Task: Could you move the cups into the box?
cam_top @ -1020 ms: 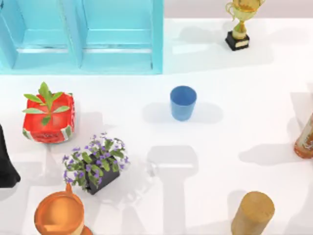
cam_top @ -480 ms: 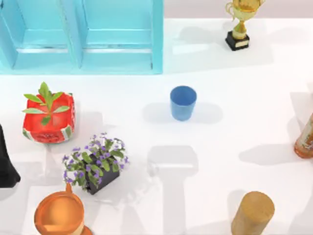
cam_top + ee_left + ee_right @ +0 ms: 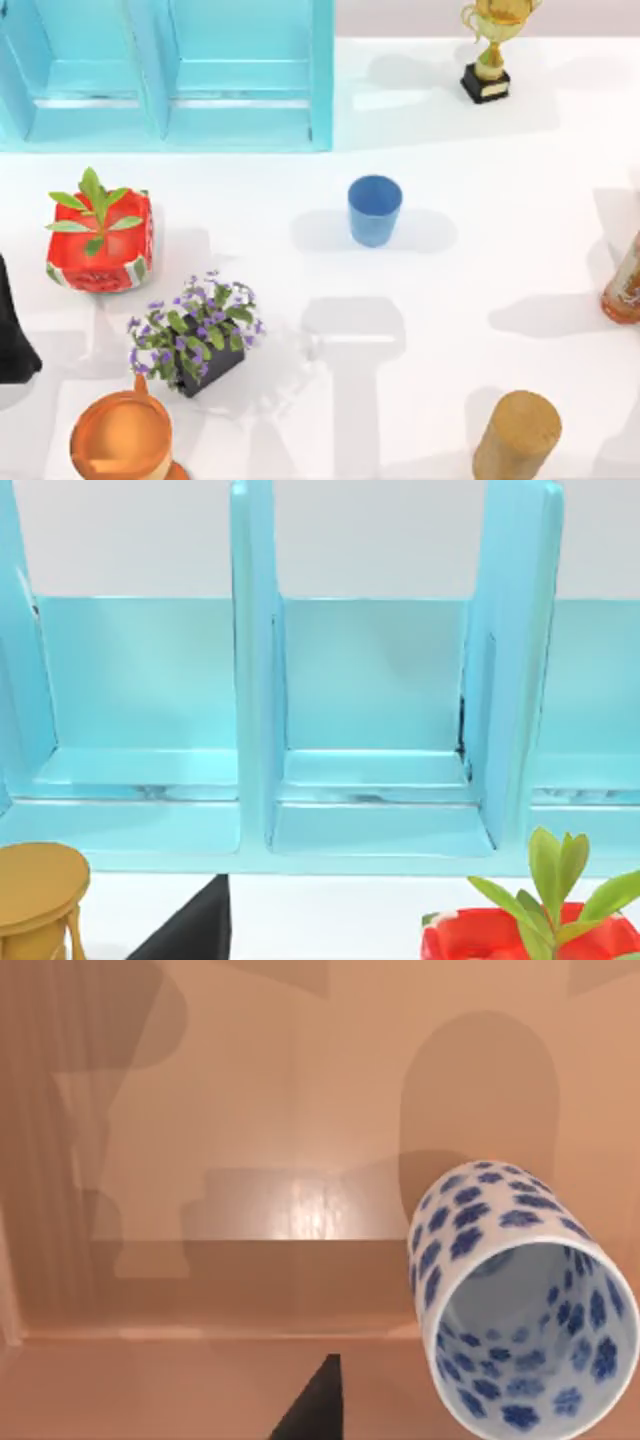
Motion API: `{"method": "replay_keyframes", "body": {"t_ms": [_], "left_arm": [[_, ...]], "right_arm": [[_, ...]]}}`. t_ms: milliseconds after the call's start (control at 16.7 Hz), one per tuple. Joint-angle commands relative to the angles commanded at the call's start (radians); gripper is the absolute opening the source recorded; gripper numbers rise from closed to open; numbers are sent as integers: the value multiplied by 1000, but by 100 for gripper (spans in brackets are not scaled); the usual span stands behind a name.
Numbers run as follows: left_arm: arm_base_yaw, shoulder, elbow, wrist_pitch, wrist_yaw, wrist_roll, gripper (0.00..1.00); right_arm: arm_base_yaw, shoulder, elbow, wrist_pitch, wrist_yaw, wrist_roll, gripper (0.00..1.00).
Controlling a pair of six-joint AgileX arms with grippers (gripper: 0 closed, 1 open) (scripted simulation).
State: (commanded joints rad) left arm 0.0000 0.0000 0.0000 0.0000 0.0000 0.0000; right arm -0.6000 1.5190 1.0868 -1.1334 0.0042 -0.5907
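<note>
The plain blue cup [image 3: 375, 210] stands upright near the middle of the table, with nothing touching it. The turquoise box [image 3: 322, 80] fills the far left; its dividing wall [image 3: 255, 680] faces the left wrist camera. In the right wrist view, the white cup with dark-blue pattern [image 3: 520, 1300] shows its open mouth to the camera. A dark tip of my right gripper [image 3: 310, 1405] pokes in beside it, apart from it. A dark part of my left gripper [image 3: 190, 930] shows in front of the box. My left arm [image 3: 12, 330] sits at the left edge.
A red watermelon planter [image 3: 100, 240], a purple flower pot [image 3: 200, 335] and an orange jug [image 3: 120, 440] crowd the left front. A gold trophy [image 3: 490, 50] is far right, a wooden cylinder [image 3: 515, 435] front right, a brown bottle [image 3: 625, 285] at the right edge.
</note>
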Motion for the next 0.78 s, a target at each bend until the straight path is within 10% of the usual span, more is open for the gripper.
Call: {"method": "replay_keyframes", "body": {"t_ms": [780], "left_arm": [[0, 0, 0, 0, 0, 0, 100]], "right_arm": [[0, 1, 40, -37, 5, -4, 100]]}}
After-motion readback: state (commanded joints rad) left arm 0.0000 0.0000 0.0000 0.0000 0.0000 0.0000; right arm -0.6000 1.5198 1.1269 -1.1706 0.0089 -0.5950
